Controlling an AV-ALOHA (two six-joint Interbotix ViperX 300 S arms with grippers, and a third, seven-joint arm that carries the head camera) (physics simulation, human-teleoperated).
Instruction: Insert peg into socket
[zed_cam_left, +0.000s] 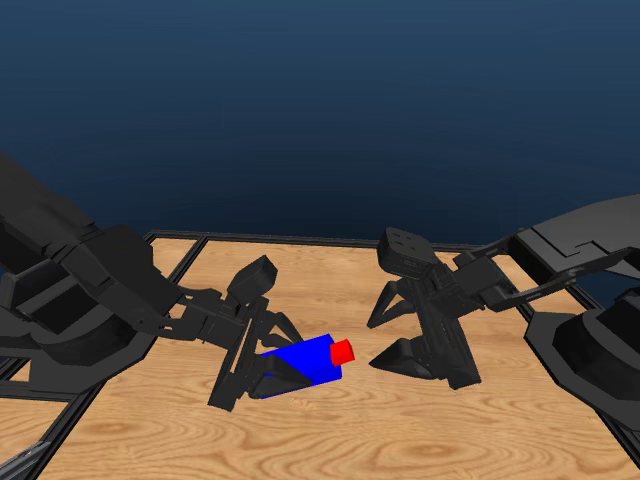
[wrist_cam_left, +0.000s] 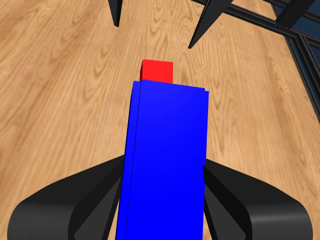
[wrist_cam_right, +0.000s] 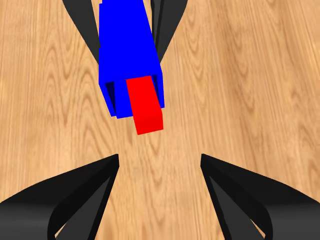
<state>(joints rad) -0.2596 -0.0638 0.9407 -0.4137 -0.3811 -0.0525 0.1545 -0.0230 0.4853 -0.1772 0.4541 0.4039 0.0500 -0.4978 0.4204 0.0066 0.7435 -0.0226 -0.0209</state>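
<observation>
A: Peg (zed_cam_left: 342, 351): a slim red bar, sitting mostly inside the open end of the blue socket (zed_cam_left: 303, 364), with only a short red stub sticking out toward the right arm.

B: And where is the socket?

A: Above the middle of the wooden tabletop (zed_cam_left: 330, 440), tilted slightly so the peg end is higher. The left claw (zed_cam_left: 258, 372) is clamped on it; in the left wrist view, both black jaws press against the long sides of the socket (wrist_cam_left: 165, 165), and the red tip (wrist_cam_left: 157, 70) shows past its far end.

B: What about the other arm?

A: The right claw (zed_cam_left: 400, 330) has its jaws spread apart and grips nothing. It is near the red stub but not touching it. In the right wrist view, the peg (wrist_cam_right: 145, 107) points at the camera out of the hollow socket (wrist_cam_right: 127, 45), with bare tabletop (wrist_cam_right: 250, 100) between it and the two open jaws.

B: Anything else visible?

A: A dark frame (zed_cam_left: 300, 240) edges the tabletop against a deep blue background.
</observation>
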